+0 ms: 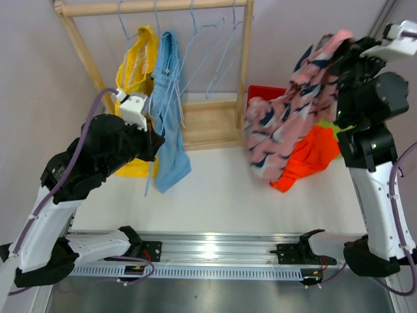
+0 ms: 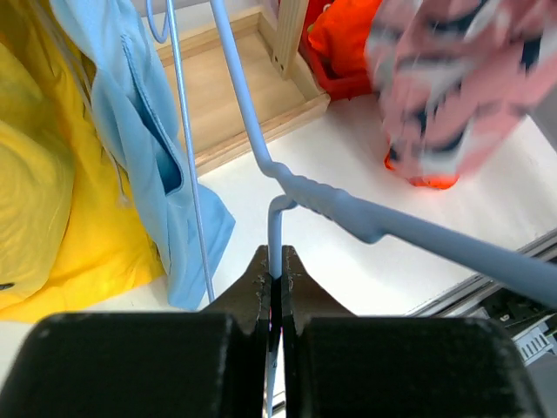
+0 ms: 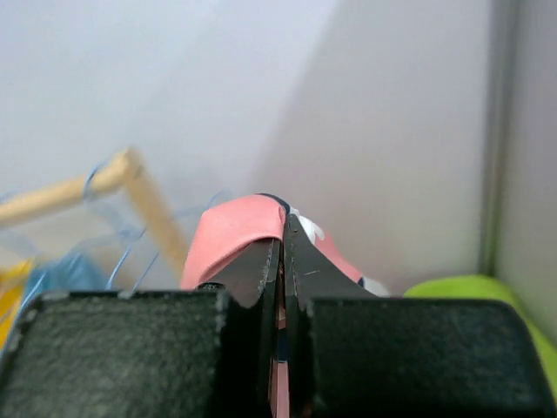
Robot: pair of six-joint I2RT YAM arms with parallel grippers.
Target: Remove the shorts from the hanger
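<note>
I saw a plain pale wall (image 1: 287,26) behind the light wooden rack (image 1: 245,65), which stood at the far side of my white tabletop (image 1: 215,195).

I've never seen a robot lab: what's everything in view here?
yellow shorts: one, yellow, hanging on rack, left
light blue shorts: one, light blue, beside them
pink shorts: one, pink patterned, held up right
orange shorts: one, orange, by bin
lime green shorts: one, lime green, mostly hidden, right
bin: one, red, right of rack
rack: one, wooden, table's back
hangers: several, pale blue, on rail
held hanger: one, pale blue, in left gripper
table: one, white
left gripper: one, black, shut on held hanger
right gripper: one, black, shut on pink shorts
</note>
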